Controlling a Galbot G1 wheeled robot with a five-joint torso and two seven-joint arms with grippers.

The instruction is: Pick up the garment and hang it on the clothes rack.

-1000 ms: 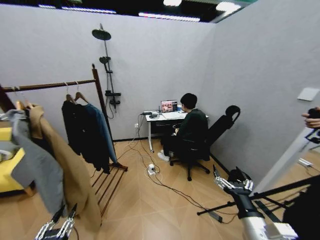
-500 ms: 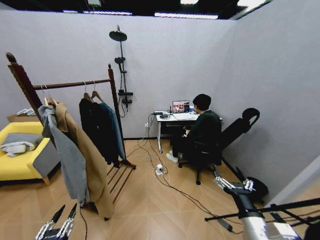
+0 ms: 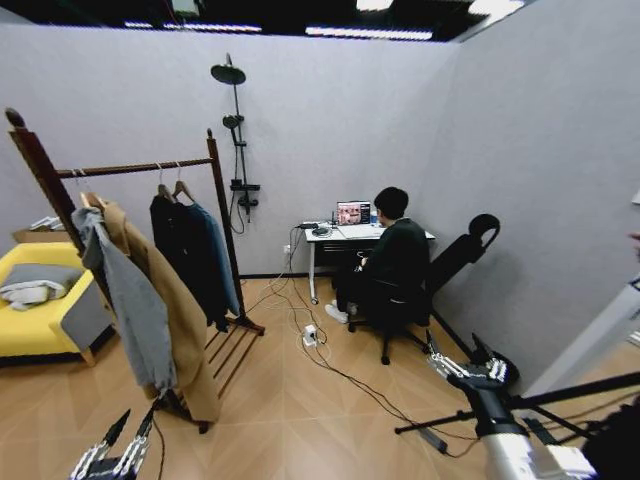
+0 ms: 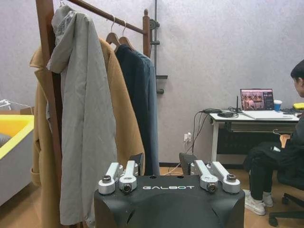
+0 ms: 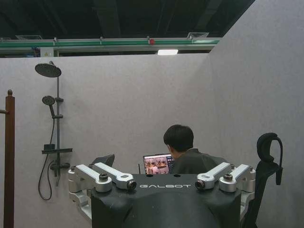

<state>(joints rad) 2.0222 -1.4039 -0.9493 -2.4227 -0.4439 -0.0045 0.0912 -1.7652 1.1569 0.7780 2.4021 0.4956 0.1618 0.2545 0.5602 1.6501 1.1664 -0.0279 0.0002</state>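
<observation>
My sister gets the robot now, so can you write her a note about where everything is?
Left hand: open, empty, at about desk height.
Right hand: open, empty, on the other side.
The dark teal-blue long-sleeved shirt on a wooden hanger already hangs from the tall reddish-brown wooden clothes rack, beside a black garment, with a tan coat and grey jacket nearer.
Done: the shirt looks hung.
Left: nothing visible.
</observation>
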